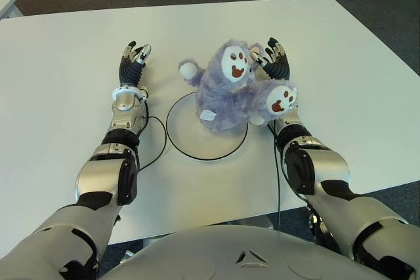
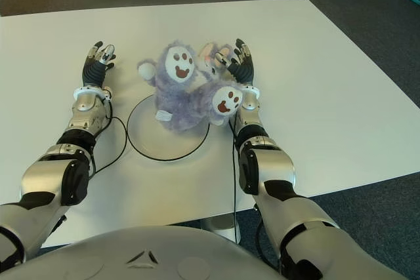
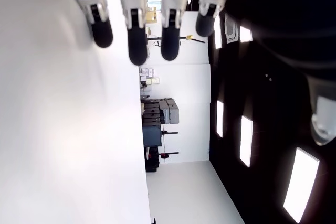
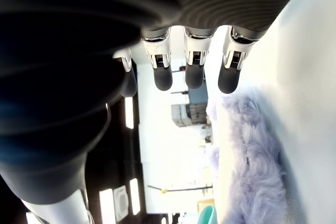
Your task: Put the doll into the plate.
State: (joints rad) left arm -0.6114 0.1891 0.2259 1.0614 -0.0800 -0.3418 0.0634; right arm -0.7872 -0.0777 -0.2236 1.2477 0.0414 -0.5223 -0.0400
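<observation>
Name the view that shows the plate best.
The left eye view: the plate shows its near rim, with the doll covering the far side. The right eye view shows much the same. Neither wrist view shows it.

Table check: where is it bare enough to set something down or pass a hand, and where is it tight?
Bare table runs left of the left hand, along the far edge, and right of the right hand. The plate has free room on its near-left part. It is crowded at the plate's far-right, where the doll sprawls across the rim against the open right hand.
</observation>
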